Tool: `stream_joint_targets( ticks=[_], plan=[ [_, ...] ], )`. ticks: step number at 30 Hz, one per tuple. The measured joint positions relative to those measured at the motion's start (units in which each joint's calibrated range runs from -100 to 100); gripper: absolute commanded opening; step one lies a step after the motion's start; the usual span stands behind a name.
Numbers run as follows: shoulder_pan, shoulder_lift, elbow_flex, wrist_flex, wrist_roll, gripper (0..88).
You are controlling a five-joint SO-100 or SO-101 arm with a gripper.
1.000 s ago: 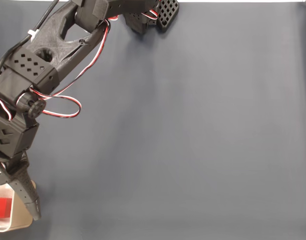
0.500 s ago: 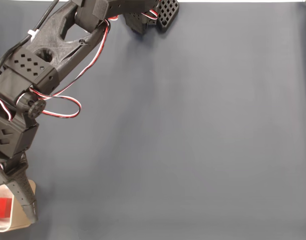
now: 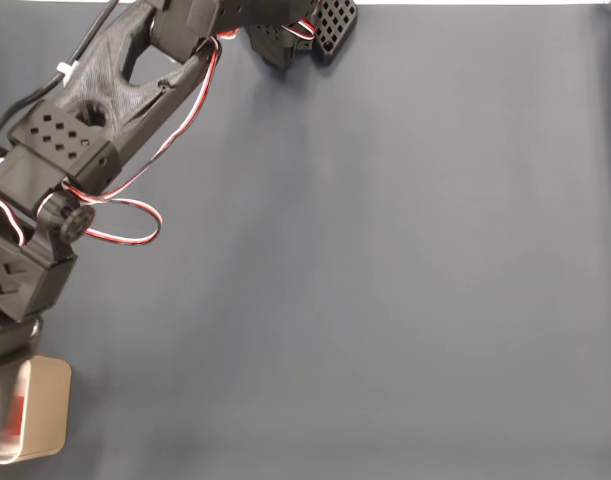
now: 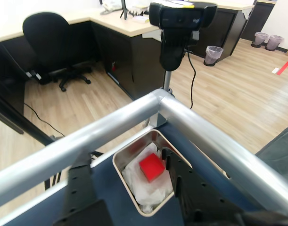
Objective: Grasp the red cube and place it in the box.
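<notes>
Since the arm has lifted, the red cube (image 4: 152,167) is left in the box (image 4: 119,168).
Gripper (image 4: 134,197) is seen parted, empty; placement judged done.

My fixed view looks straight down on the dark table (image 3: 385,280) from high above. My wrist view looks outward and down, close over the box (image 4: 134,155), which both share.

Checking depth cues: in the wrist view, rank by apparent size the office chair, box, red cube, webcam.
1. Box.
2. Office chair, though it stands far off.
3. Webcam; close to the chair, so that order is unsure.
4. Red cube, clearly smallest.
</notes>
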Motion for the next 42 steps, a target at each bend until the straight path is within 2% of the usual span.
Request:
stream_joint_targets(
  ticks=[6, 24, 36, 42],
  plan=[
    [-3.56, -15.11, 13.83, -0.8, -1.27, 0.0],
    [-28.56, -73.9, 86.35, -4.61, 0.05, 0.0],
    [-32.42, -108.64, 129.93, -6.52, 1.76, 0.0],
    [-31.9, -127.66, 145.66, 5.17, 1.61, 0.0]
  ],
)
